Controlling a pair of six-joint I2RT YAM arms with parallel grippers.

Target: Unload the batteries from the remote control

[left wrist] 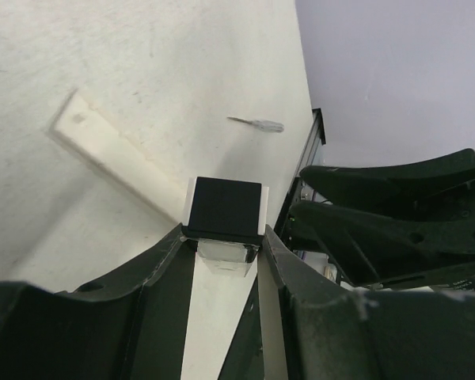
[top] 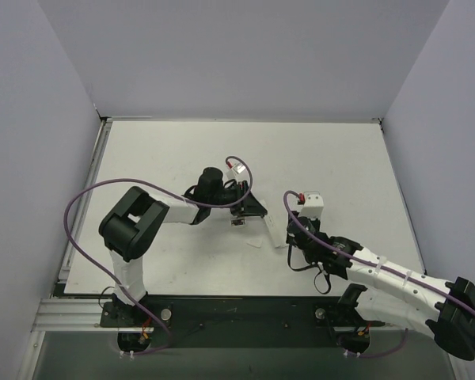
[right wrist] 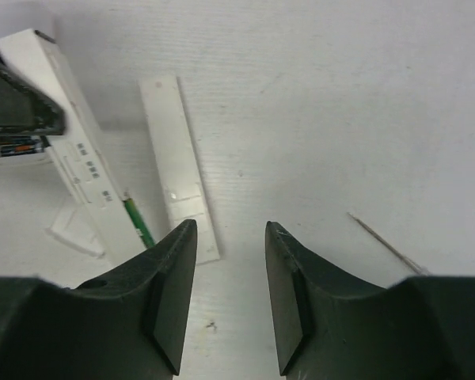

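While the right gripper (right wrist: 229, 237) hangs over the table (right wrist: 340, 119) with its jaws parted and nothing between them, a green battery (right wrist: 139, 224) lies along the near end of the remote (right wrist: 73, 138). Farther off, the left gripper (left wrist: 223, 239) clamps that remote by its sides. A flat white strip (right wrist: 178, 166) lies just beside it.

Nothing legible anywhere: only tiny grey marks (right wrist: 89, 168) printed along the remote (right wrist: 63, 103), too small and blurred to read.
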